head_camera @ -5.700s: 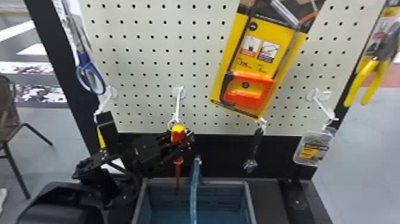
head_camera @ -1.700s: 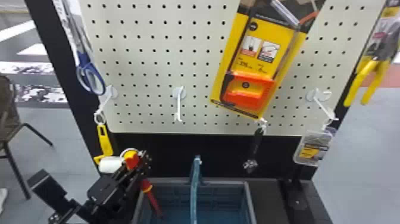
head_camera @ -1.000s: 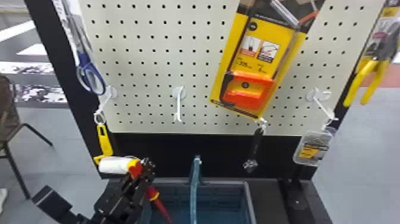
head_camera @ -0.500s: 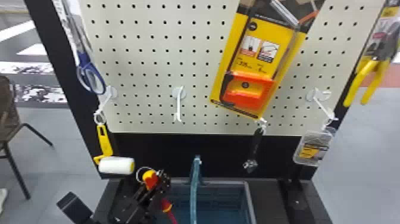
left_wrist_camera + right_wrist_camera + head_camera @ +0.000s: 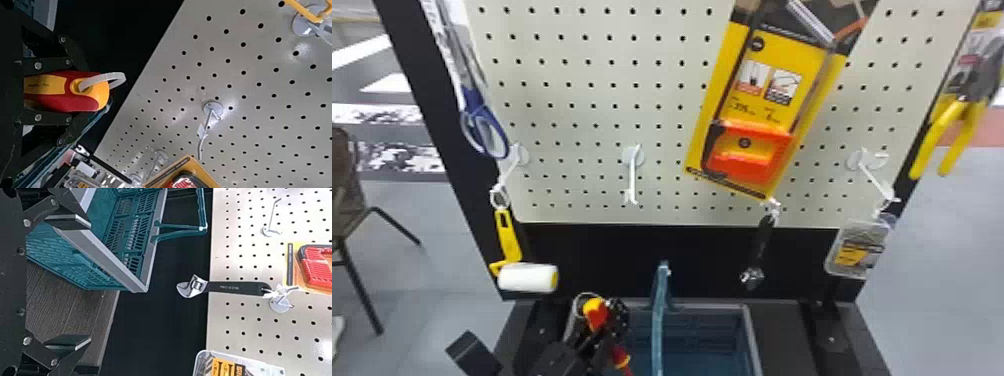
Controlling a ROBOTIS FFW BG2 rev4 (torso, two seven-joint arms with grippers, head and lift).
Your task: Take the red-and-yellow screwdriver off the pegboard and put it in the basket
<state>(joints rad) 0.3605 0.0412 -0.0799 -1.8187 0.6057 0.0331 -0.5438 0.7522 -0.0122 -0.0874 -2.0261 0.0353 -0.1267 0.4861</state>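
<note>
Left gripper (image 5: 606,320) clamped on red-and-yellow screwdriver (image 5: 595,314), left side of grey-rimmed teal plastic basket (image 5: 751,340).
Dark print (image 5: 39,84) on handle; right gripper (image 5: 89,282) apart.

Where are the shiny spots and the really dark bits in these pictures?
Left wrist view: soft white glare on the pegboard beside a white hook, and another pale patch near the yellow handle's hook. Right wrist view: light glints on the metal head of the wrench. Head view: the black panel under the pegboard looks very dark.
</note>
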